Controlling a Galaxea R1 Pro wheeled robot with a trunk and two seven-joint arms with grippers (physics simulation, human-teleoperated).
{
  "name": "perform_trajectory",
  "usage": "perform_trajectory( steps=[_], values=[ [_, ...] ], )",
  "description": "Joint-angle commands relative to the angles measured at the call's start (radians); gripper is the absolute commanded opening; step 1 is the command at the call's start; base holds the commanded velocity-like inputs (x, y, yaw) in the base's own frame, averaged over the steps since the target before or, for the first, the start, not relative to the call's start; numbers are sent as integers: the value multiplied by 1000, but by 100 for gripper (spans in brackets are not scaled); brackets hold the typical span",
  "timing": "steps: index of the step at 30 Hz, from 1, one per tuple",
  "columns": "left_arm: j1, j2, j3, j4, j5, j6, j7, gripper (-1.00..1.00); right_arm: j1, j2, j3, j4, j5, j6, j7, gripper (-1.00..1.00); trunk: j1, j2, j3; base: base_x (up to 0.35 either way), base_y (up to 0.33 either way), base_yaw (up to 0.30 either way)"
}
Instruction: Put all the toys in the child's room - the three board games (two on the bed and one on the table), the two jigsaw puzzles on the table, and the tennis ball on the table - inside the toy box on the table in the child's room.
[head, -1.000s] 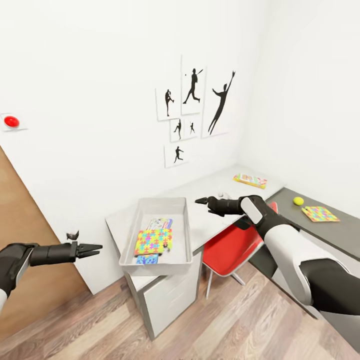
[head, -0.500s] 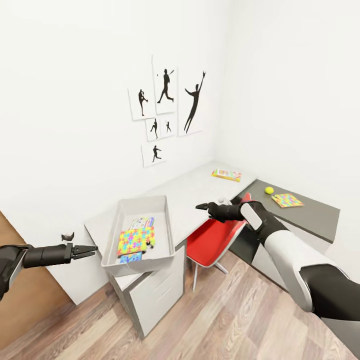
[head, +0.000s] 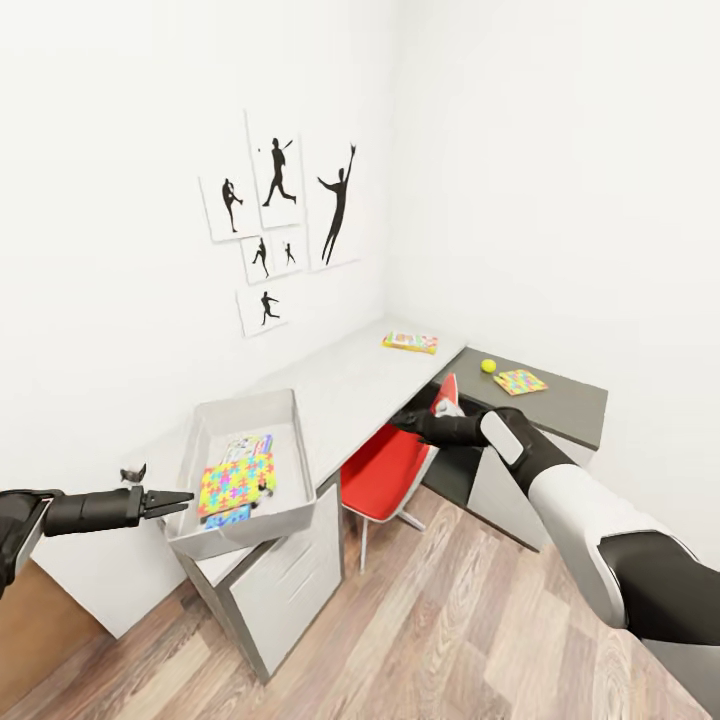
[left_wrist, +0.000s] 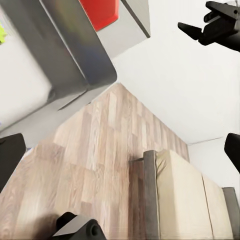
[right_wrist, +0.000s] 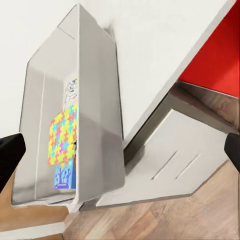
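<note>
Looking over the table, I see the toy box lying lengthwise along its near end, a jigsaw puzzle inside. My left gripper looks open; right gripper open too.

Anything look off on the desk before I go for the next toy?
One thing: the toy box hangs over the desk's near end, past the edge. The puzzle inside lies flat; nothing spilled.
</note>
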Motion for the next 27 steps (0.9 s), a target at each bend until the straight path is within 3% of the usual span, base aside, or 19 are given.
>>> perform_trajectory(
  steps=[1, 13, 20, 27],
  values=[
    [-1, 0, 3, -1, -8, 10, -7, 100, 0, -1, 4, 3, 4, 0, 5, 100, 0, -2, -2, -55, 28, -285],
    [-1, -3, 2, -1, -7, 10, -7, 100, 57, -1, 9, 8, 13, -12, -20, 100, 0, -2, -2, -11, 6, -285],
    [-1, -3, 1, -1, -7, 10, -7, 100, 127, 5, 12, 18, 29, -82, -121, 100, 0, -2, -2, 0, 0, -284],
    [-1, -5, 1, -1, -7, 10, -7, 100, 184, 15, 21, 95, 33, -220, -249, 100, 0, -2, -2, 0, 0, -210]
  ],
)
